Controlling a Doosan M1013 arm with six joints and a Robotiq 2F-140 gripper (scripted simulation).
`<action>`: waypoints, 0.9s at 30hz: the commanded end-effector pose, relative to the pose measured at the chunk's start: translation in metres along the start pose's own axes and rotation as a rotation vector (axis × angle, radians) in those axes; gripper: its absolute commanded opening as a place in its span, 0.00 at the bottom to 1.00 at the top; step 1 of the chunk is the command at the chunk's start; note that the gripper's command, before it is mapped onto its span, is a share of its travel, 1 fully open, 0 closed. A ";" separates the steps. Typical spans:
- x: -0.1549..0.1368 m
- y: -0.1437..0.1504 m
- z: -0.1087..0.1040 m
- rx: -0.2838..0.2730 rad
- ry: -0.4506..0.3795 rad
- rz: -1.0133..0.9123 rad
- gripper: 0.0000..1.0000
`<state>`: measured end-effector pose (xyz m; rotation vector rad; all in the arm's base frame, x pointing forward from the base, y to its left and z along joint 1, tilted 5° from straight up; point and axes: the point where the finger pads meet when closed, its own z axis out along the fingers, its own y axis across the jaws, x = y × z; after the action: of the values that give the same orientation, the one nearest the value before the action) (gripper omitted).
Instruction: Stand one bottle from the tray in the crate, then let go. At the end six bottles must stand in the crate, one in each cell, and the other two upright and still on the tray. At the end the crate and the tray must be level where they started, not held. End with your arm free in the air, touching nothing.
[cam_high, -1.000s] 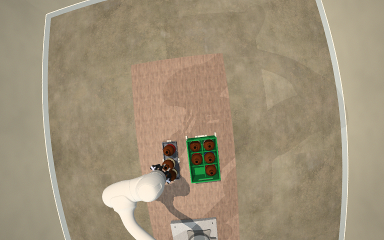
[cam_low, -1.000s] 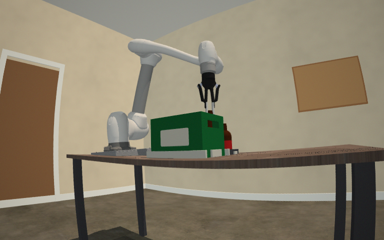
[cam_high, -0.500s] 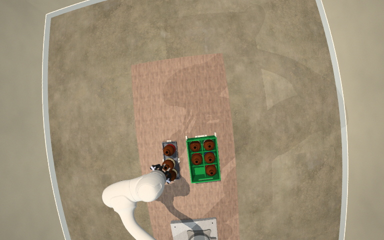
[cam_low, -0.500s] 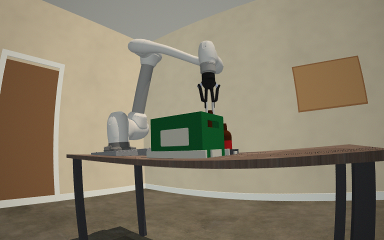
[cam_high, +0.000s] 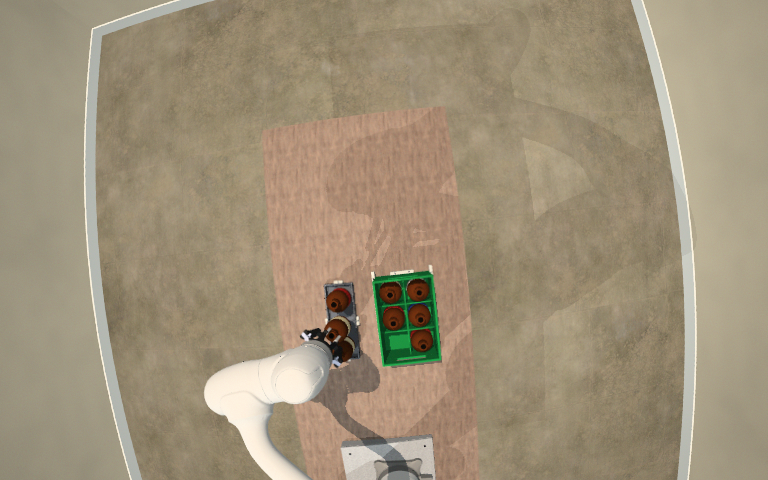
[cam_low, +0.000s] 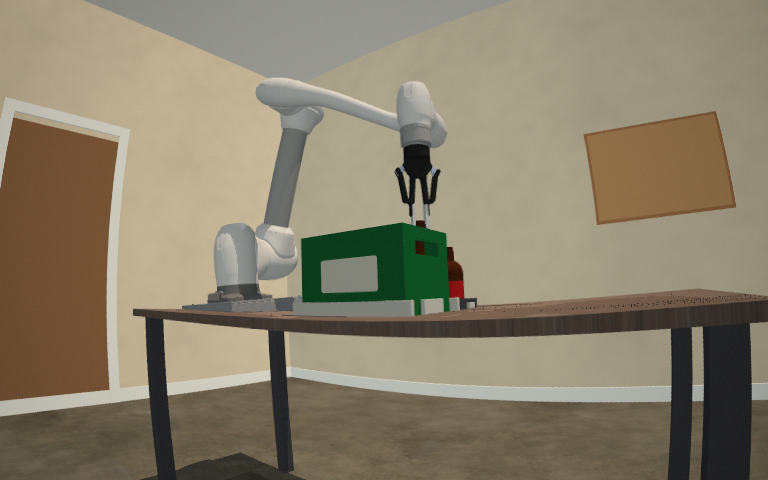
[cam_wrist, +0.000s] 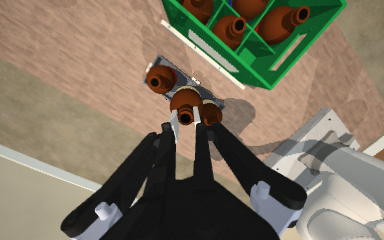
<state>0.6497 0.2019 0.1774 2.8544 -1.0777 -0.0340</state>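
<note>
Tray (cam_high: 350, 291) lay beside crate (cam_high: 435, 316) on table (cam_high: 362, 186); three bottles (cam_high: 338, 300) stood in tray, five filled crate cells.

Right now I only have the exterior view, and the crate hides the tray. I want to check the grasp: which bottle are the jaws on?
Observer: The middle bottle of three in a row on the tray. The jaws are shut on its neck.
Operator: Which crate cell is free?
Observer: In the top view the crate holds five bottles. The empty cell is the corner nearest the robot base, on the tray side.
Operator: Anything tight beside the grasp?
Observer: Yes. The nearest tray bottle stands right beside the held one, close to one finger.
</note>
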 end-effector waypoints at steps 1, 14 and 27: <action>-0.001 -0.004 -0.008 0.011 0.000 -0.001 0.00; -0.001 -0.004 -0.008 0.011 0.000 -0.001 0.00; -0.002 -0.004 -0.013 0.011 0.000 -0.001 0.00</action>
<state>0.6497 0.2022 0.1807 2.8542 -1.0773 -0.0342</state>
